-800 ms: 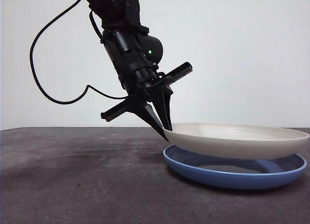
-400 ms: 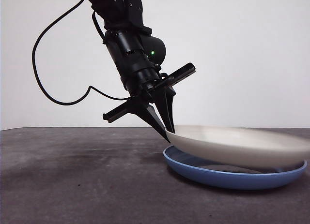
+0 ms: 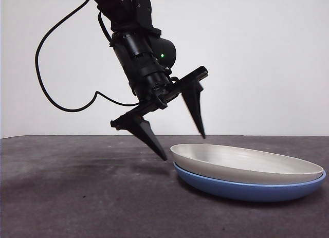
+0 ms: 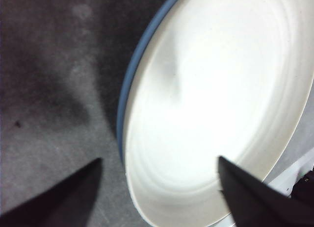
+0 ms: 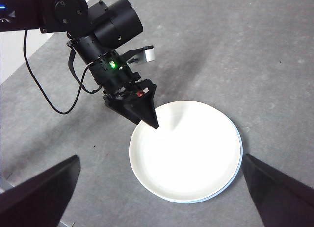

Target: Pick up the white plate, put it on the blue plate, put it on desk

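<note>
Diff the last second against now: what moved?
The left gripper opened and let go of the white plate, whose near rim dropped from a tilt to lie nested in the blue plate. One jaw now hangs over the plate, the other outside it. Blue plate, desk and arm position unchanged.

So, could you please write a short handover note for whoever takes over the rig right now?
Left gripper: open, empty, one jaw on each side of the near rim of the white plate.
Right gripper: open, empty, high above the desk, waiting.
The white plate lies nested in the blue plate, which sits on the desk.
Done: stacking white on blue.
Left: pull the left arm clear; whether the stack must then be moved is not shown.
</note>
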